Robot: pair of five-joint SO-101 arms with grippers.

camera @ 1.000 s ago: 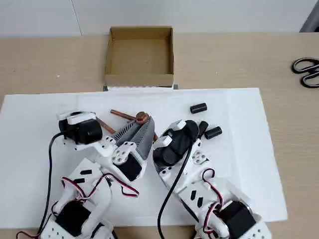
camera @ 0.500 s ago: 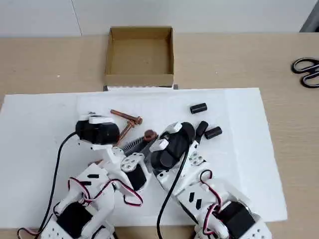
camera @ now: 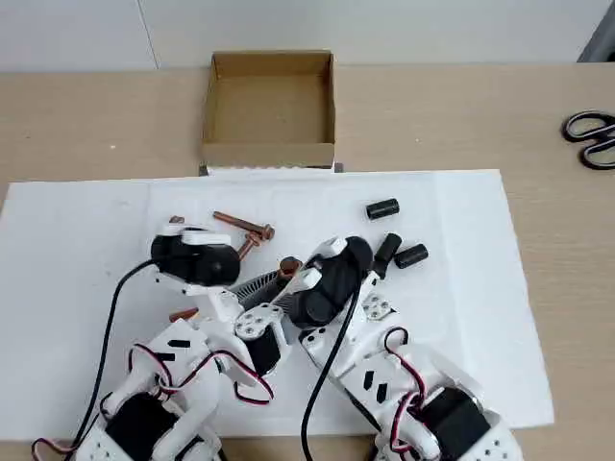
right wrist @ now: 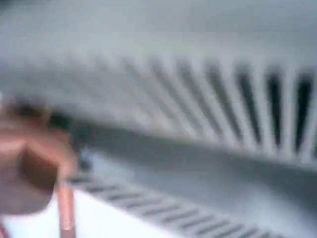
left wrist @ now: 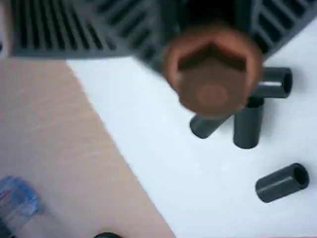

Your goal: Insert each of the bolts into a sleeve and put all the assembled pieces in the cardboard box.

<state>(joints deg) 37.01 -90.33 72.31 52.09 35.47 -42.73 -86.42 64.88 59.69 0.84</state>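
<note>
Left wrist view: my left jaws grip a copper bolt (left wrist: 213, 74), hex head facing the camera, with black sleeves (left wrist: 281, 182) lying on the white sheet (left wrist: 163, 163) beyond it, nearer my right arm (camera: 332, 279).

The cardboard box (camera: 269, 154) stands on the table (camera: 96, 125), just behind the far edge of the white sheet (camera: 77, 250). Scissors (camera: 591, 139) lie on the table far to the right, off the sheet. On the sheet, two loose bolts (camera: 242, 224) lie close together left of centre. Three sleeves (camera: 381, 208) lie to their right, two of them side by side nearer the arms. Between the groups, another bolt (camera: 288, 264) sits in the left gripper (camera: 281, 274).
</note>
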